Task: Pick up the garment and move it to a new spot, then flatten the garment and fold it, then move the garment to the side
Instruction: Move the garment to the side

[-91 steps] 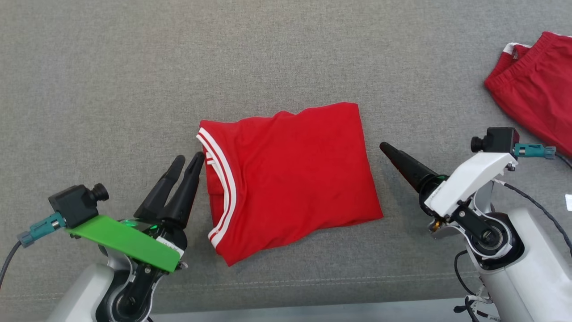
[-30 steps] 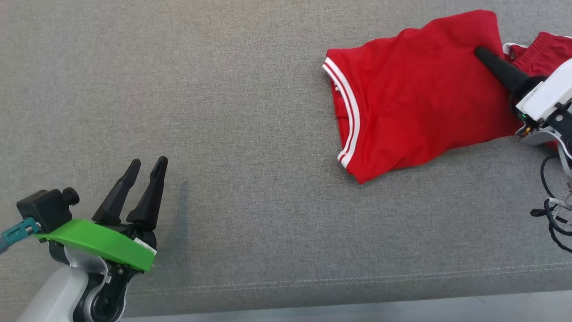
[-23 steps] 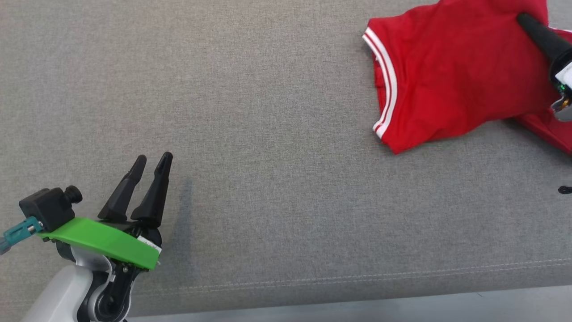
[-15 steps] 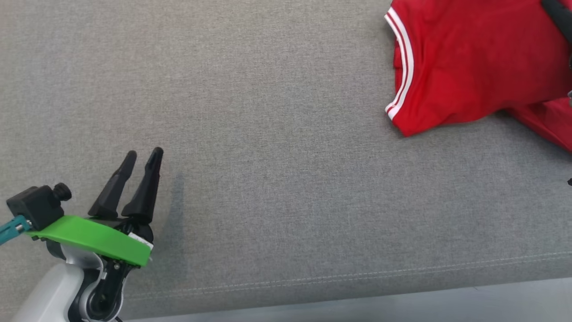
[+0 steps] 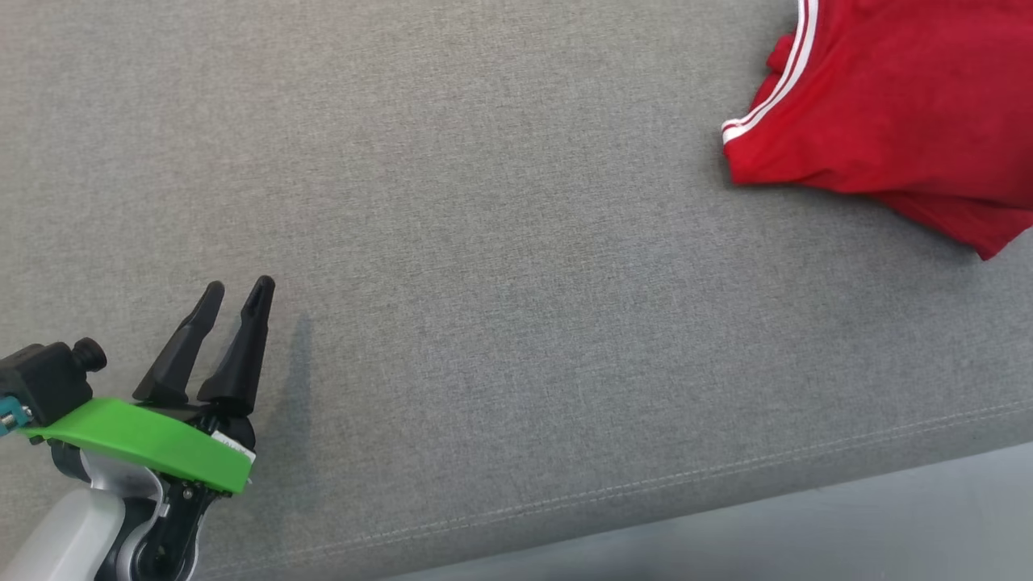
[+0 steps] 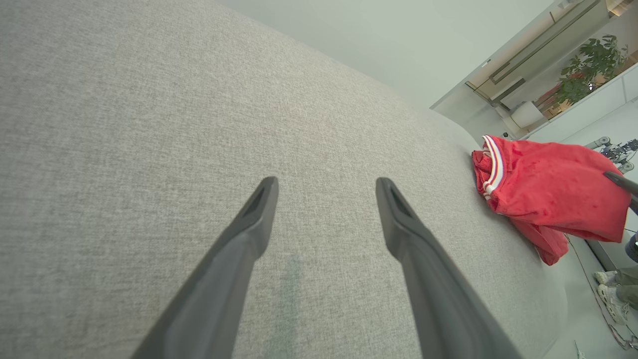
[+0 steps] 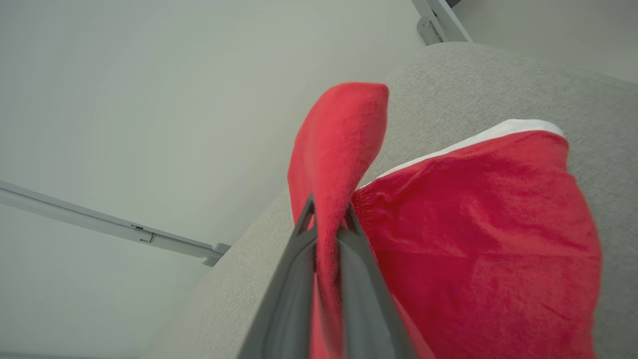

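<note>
The garment [image 5: 896,89] is a folded red shirt with white stripes at the collar, at the top right of the head view. It overlaps a second red cloth [image 5: 960,222]. In the right wrist view my right gripper [image 7: 329,209] is shut on a raised fold of the garment [image 7: 341,139]. The left wrist view shows the garment [image 6: 553,189] far off to the right, with the dark tip of my right gripper [image 6: 619,181] at its far edge. My left gripper [image 5: 240,285] stands open and empty over bare cushion at the lower left, far from the garment.
The grey cushioned surface [image 5: 484,242] has its seamed front edge [image 5: 726,476] near the bottom, with pale floor beyond. The second red cloth [image 7: 478,229] has a white band. A person's shoe [image 6: 610,301] shows on the floor at the right.
The camera has swung. My right gripper has carried the garment from the middle over to the right, onto the other red cloth. My left gripper has stayed open, apart from the garment.
</note>
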Tool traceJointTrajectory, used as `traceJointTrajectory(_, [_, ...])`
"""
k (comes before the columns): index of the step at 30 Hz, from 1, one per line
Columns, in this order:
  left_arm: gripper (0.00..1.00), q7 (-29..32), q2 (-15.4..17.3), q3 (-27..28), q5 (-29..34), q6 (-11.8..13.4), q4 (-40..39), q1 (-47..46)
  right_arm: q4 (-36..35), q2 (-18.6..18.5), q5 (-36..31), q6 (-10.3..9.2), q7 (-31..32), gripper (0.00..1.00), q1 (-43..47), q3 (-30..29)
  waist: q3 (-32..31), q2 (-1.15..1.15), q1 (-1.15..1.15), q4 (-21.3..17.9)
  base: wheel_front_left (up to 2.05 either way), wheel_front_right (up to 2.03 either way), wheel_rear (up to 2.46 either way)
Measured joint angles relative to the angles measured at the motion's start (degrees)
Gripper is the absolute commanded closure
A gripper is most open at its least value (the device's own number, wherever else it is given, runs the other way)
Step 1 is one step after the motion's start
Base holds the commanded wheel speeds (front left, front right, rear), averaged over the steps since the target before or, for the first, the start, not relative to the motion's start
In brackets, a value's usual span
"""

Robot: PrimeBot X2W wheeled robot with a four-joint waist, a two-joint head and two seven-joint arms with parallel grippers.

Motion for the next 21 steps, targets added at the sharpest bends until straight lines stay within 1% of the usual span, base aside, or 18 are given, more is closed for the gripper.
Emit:
traceJointTrajectory(3, [0.0,0.86,1.02,0.19,0.0,0.85,-1.26,0.31,1.34,0.38,-0.03,-0.47,-2.66,1.0,1.01,-1.96,0.5,0.0,0.0,-1.14,0.0,0.0,0.0])
traceJointTrajectory(4, [0.0,1.19,1.31,0.26,0.0,1.12,-1.63,0.47,1.93,0.37,-0.18,-0.48,-3.81,0.96,1.29,-2.54,0.77,0.0,0.0,-1.43,0.0,0.0,0.0])
traceJointTrajectory(5, [0.0,1.55,1.67,0.26,0.01,1.38,-2.04,0.6,2.58,0.38,-0.46,-0.52,-4.92,0.78,1.57,-3.02,1.1,0.0,0.0,-1.69,0.0,0.0,0.0])
traceJointTrajectory(6, [0.0,1.86,1.98,0.27,0.01,1.45,-2.5,0.74,3.16,0.53,-0.76,-0.54,-5.93,0.64,1.74,-3.33,1.45,0.0,0.0,-1.92,0.0,0.0,0.0])
traceJointTrajectory(7, [0.0,1.98,2.19,0.31,0.01,1.83,-2.98,0.81,3.59,0.98,-1.14,-0.55,-7.22,0.06,1.78,-3.75,1.83,0.0,0.0,-2.14,0.0,0.0,0.0])
traceJointTrajectory(8, [0.0,2.18,2.29,0.37,0.01,2.07,-3.33,0.81,4.05,1.62,-1.44,-0.64,-8.77,0.0,1.76,-4.32,2.21,0.0,0.0,-2.33,0.0,0.0,0.0])
traceJointTrajectory(9, [0.0,2.43,2.4,0.41,0.01,2.35,-3.78,0.82,4.5,2.26,-1.8,-1.07,-10.2,0.0,1.74,-4.75,2.6,0.0,0.0,-2.52,0.0,0.0,0.0])
traceJointTrajectory(12, [0.0,2.87,2.55,0.47,0.03,2.61,-4.99,0.82,5.63,4.01,-2.68,-1.45,-13.11,0.0,1.72,-4.94,3.78,0.0,0.0,-3.07,0.0,0.0,0.0])
traceJointTrajectory(16, [0.0,2.91,2.64,0.57,0.03,2.89,-5.45,0.81,6.78,5.72,-3.92,-1.37,-15.81,0.0,1.65,-3.55,5.1,0.0,0.0,-3.65,0.0,0.0,0.0])
traceJointTrajectory(18, [0.0,2.91,2.63,0.6,0.03,2.93,-5.5,0.81,7.28,5.93,-5.02,-0.85,-17.05,0.0,1.65,-2.64,5.36,0.0,0.0,-3.89,0.0,0.0,0.0])
traceJointTrajectory(21, [0.0,2.91,2.58,0.63,0.03,2.98,-5.83,0.81,8.15,5.46,-7.55,-0.77,-18.46,0.0,1.65,-1.19,5.41,0.0,0.0,-3.98,0.0,0.0,0.0])
